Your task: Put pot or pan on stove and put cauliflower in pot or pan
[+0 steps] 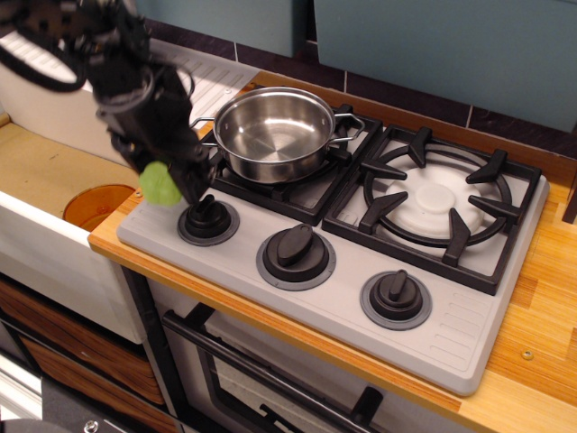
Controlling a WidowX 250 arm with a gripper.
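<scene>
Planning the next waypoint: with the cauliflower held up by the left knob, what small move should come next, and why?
Probably carry the hand right and back, over the pan. The pan already sits on the stove's left burner, empty, and the cauliflower appears lifted clear, near the pan's rim.

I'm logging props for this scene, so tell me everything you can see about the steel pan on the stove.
The shallow round stainless-steel pan is shiny, with a bright reflective inside and two thin wire loop handles, one on each side. It sits upright and empty on the black grate of the left burner of the grey two-burner gas cooktop. Nothing else touches it; the black end effector with the light-green lumpy toy cauliflower is beside it.
</scene>
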